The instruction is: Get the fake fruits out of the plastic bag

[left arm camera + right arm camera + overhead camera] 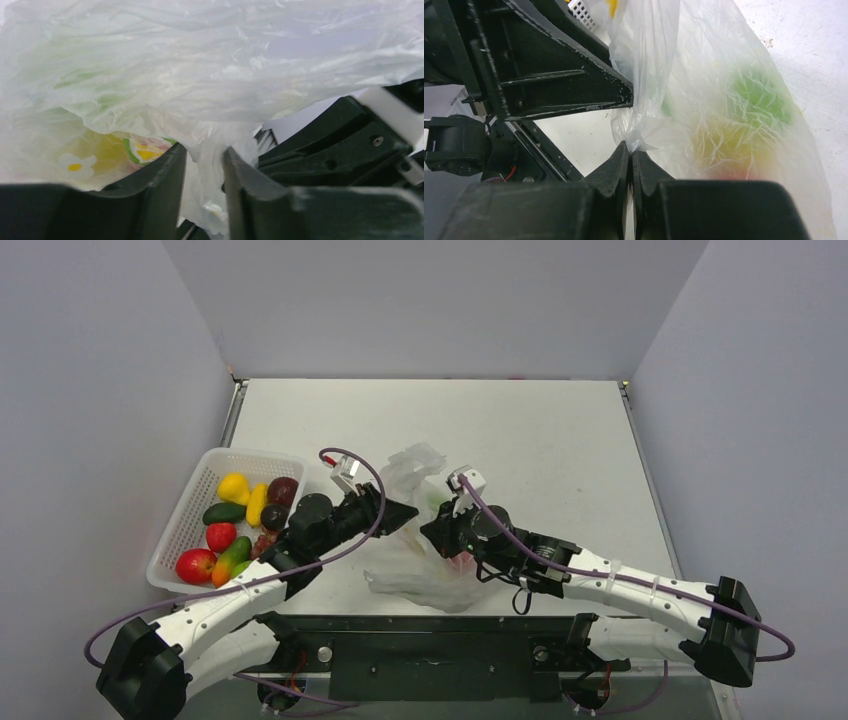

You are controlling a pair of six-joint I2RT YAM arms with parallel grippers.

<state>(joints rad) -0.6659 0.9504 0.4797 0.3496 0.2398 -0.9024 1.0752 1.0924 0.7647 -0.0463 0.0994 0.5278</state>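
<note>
The plastic bag (428,586) lies crumpled at the table's near middle, raised between my two grippers. My left gripper (406,515) reaches in from the left. In the left wrist view its jaws (205,155) stand a narrow gap apart, with a bunched fold of the bag (200,75) filling the gap. My right gripper (432,530) is shut tight on the bag's edge, as the right wrist view (631,150) shows. Through the film (694,60) I see a green fruit (759,95) and a yellow fruit (729,145), with a reddish one hidden below behind my fingers.
A white lattice basket (250,454) stands at the left and holds several fruits: yellow (233,487), green (224,513), red (196,565) and dark maroon (283,489). The left arm passes right beside its near corner. Walls close in the table on three sides.
</note>
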